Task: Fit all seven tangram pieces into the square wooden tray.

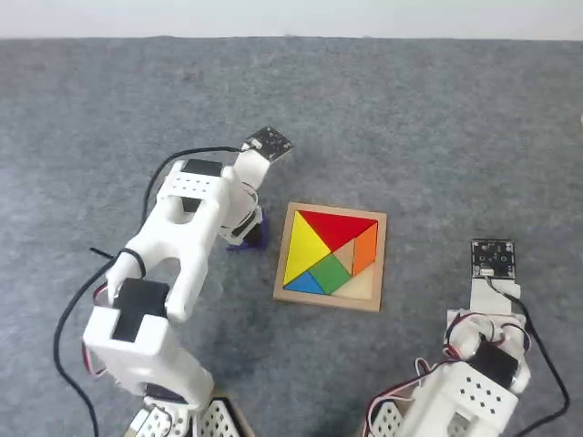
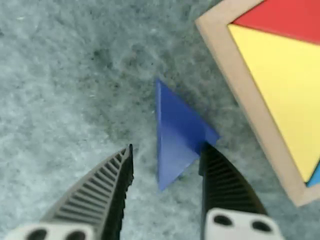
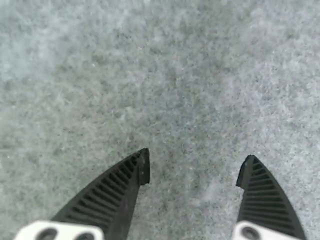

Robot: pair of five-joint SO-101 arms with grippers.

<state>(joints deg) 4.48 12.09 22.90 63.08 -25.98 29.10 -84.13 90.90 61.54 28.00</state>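
Observation:
The square wooden tray [image 1: 379, 262] lies mid-table with a red triangle [image 1: 337, 226], a yellow triangle [image 1: 302, 246], an orange piece [image 1: 365, 248], a green square [image 1: 330, 271] and a small blue triangle [image 1: 302, 283] in it. Pale wood shows at its near right corner. Just left of the tray, a dark blue triangle [image 2: 176, 134] lies on the carpet. My left gripper [image 2: 167, 146] stands open astride it, one finger [image 2: 220, 180] against its edge. My right gripper [image 3: 196, 154] is open over bare carpet, to the right of the tray.
Grey carpet covers the whole table. The tray's corner [image 2: 220, 47] is close beside the blue triangle. The left arm [image 1: 178, 246] leans over the carpet left of the tray. The right arm's base [image 1: 474, 382] sits at the near right edge.

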